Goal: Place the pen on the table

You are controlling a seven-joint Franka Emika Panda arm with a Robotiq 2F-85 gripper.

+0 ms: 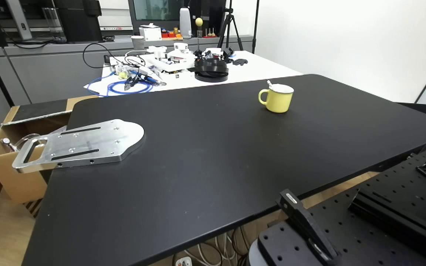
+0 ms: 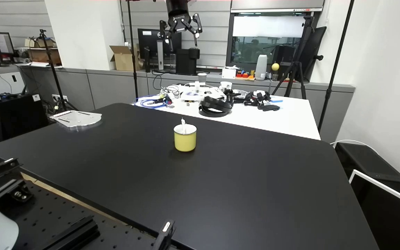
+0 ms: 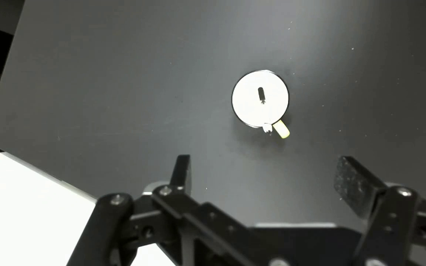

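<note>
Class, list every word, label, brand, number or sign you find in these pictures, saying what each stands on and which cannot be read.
"ROBOTIQ": on the pincer, small but readable in an exterior view.
Too small to read: the red marking on the white strip; the white label on the dark monitor.
No lettering can be made out on the pen or yellow mug.

White-ended pen tilted in yellow mug, black table beneath
</note>
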